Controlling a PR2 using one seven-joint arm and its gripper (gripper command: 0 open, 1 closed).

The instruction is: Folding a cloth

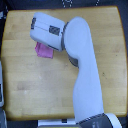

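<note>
1. Cloth first: the thin pink-magenta fabric piece [44, 51] lies on the light wooden tabletop [30, 85], toward its upper part on the exterior view's left. Only a small bunched patch of it shows; the rest is hidden under the robot's white forearm and wrist housing [49, 32].

2. What could go wrong, as I judge it: with so much fabric covered, a pull or drag could crumple the cloth instead of laying one edge cleanly over another. If only one layer is caught, the fold would come out skewed. The arm lying over the cloth could also drag it across the smooth wood.

3. Claw: the fingers are not visible from this overhead view, since the housing blocks them. I cannot tell how far open it is, or whether it grips or merely touches the fabric.

4. Outward: a dark floor surrounds the table.
</note>
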